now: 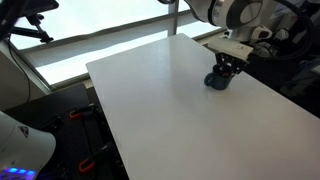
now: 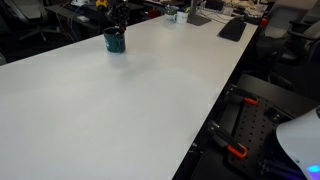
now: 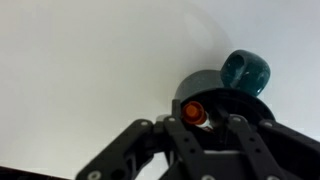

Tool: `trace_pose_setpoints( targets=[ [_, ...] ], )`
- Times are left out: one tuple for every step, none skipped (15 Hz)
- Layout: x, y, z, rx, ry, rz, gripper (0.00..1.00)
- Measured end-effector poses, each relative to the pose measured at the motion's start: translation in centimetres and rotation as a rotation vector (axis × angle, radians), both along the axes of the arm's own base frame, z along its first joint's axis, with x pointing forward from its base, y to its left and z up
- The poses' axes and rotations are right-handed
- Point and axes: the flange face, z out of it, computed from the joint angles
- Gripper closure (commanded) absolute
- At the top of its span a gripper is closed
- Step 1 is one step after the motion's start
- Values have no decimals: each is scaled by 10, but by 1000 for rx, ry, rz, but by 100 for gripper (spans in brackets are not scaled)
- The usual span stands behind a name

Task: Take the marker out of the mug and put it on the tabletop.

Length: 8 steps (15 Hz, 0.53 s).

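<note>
Large white tabletop [image 1: 150, 105] [image 2: 130, 100], plain and unmarked, with dark floor and cluttered dark equipment around it in both exterior views. A bright window band ran along the wall beyond the table in an exterior view [image 1: 90, 30].

Mug [image 1: 218, 81] [image 2: 115, 41]: small, dark, round. It stood upright on the tabletop near an edge of the table, and it was the only item on that stretch of surface. In the wrist view the mug [image 3: 205, 85] showed as a dark rim, with its teal-looking handle [image 3: 245, 70] sticking out to the side.

Marker [image 3: 193, 112]: inside the mug, seen end-on in the wrist view. Its orange-red end pointed up toward the camera and sat near the mug's rim. The marker could be made out only faintly in the exterior views.

Gripper [image 1: 228, 68] [image 2: 118, 17] [image 3: 205, 124]: directly above the mug, pointing down, with its tips at or just over the mug's mouth. In the wrist view the two black fingers [image 3: 176, 132] flanked the marker's end, one on each side. The jaws were drawn fairly close together, but I could not tell whether they were clamping the marker or were only beside it.

A dark flat object [image 2: 231, 28] lay on the tabletop well beyond the mug.
</note>
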Motion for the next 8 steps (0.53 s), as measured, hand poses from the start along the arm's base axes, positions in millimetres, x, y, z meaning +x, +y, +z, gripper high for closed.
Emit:
trace_pose_setpoints(
  targets=[
    [0,-2,2,3,0,-5,97],
    [0,-3,3,10,7,-11,95],
    [0,-3,4,15,11,-15,96],
    [0,-3,5,19,16,-18,96],
    [0,-3,5,21,19,-19,96],
    [0,-3,5,21,18,-20,95],
    [0,-3,5,21,18,-20,95],
    [0,-3,5,21,18,-20,95]
  ],
)
